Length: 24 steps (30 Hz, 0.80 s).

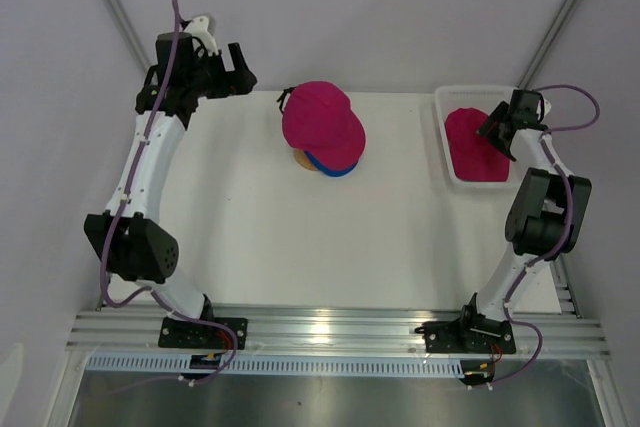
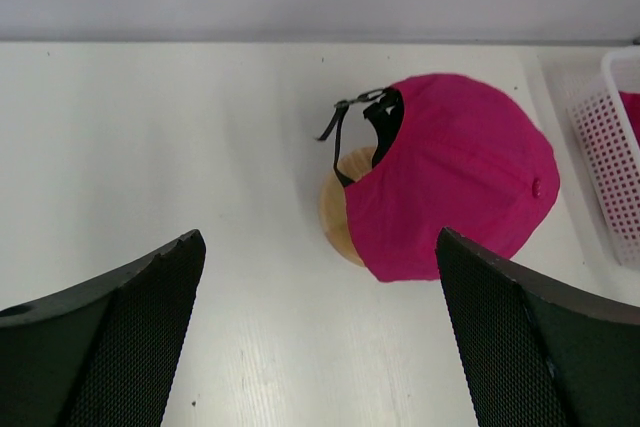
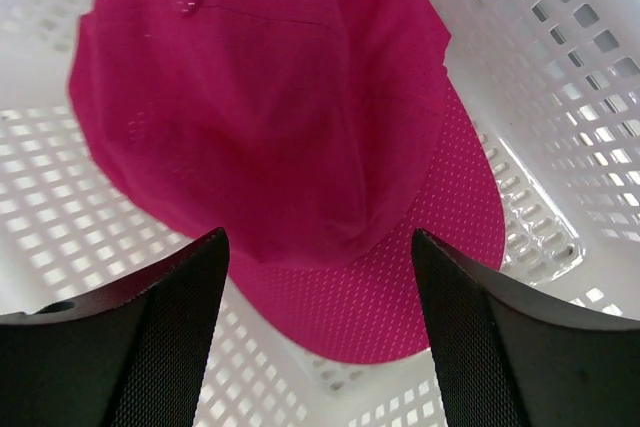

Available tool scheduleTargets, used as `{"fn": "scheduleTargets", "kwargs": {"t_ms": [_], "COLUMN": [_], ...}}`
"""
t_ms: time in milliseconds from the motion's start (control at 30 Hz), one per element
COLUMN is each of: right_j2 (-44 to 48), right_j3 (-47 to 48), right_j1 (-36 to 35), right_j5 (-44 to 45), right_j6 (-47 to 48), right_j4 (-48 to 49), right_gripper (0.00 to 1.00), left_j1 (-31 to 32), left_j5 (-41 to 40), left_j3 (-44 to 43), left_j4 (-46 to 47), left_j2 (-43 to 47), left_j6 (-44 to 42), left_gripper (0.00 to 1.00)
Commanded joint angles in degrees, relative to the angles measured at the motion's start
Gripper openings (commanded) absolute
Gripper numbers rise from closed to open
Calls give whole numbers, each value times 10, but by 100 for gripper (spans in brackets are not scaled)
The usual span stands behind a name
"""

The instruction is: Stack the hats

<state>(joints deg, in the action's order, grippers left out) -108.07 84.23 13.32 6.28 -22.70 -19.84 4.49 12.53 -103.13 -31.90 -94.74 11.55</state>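
Magenta-pink fabric identifies two of the three hats. The first pink hat [image 1: 322,123] sits on top of the wooden stand [image 1: 302,159] near the far middle of the tabletop [image 1: 250,217]. The blue hat [image 1: 338,170] lies directly beneath it on the same stand; only a narrow blue edge shows at the near side in the top view. In the left wrist view, the first pink hat [image 2: 455,177] covers most of the stand [image 2: 340,212], and its black rear strap hangs loose on the left side.

The second pink hat [image 1: 470,145] lies inside the white mesh basket [image 1: 446,97] at the far right of the tabletop, well apart from the stand. In the right wrist view it [image 3: 270,117] rests crown up on the basket floor, with its perforated brim towards the camera. The basket wall [image 3: 570,57] surrounds it.

State of the arms:

1. The left fingers [image 1: 238,79] are at the far left corner of the tabletop, well apart from the stand. The left wrist view shows these fingers [image 2: 120,337] spread wide with nothing between them.
2. The right fingers [image 1: 494,128] are over the basket. The right wrist view shows these fingers [image 3: 140,337] apart, one on each side of the brim. Whether they touch the fabric cannot be told.
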Motion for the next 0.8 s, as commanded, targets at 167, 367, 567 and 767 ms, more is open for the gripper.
{"fn": "scheduleTargets", "kwargs": {"t_ms": [167, 367, 567, 767], "right_j2": [-64, -99, -26, 152], "right_j3": [37, 59, 54, 20], "right_j1": [21, 30, 30, 29], "right_j5": [27, 14, -30, -163], "right_j6": [21, 38, 66, 27], "right_j4": [58, 86, 82, 118], "right_gripper": [69, 14, 0, 0], "left_j1": [3, 2, 3, 21], "left_j5": [53, 48, 100, 116], "left_j3": [82, 76, 66, 43], "left_j4": [52, 40, 42, 40], "left_j2": [87, 103, 111, 116], "left_j6": [15, 15, 30, 25], "left_gripper": [99, 100, 100, 99]}}
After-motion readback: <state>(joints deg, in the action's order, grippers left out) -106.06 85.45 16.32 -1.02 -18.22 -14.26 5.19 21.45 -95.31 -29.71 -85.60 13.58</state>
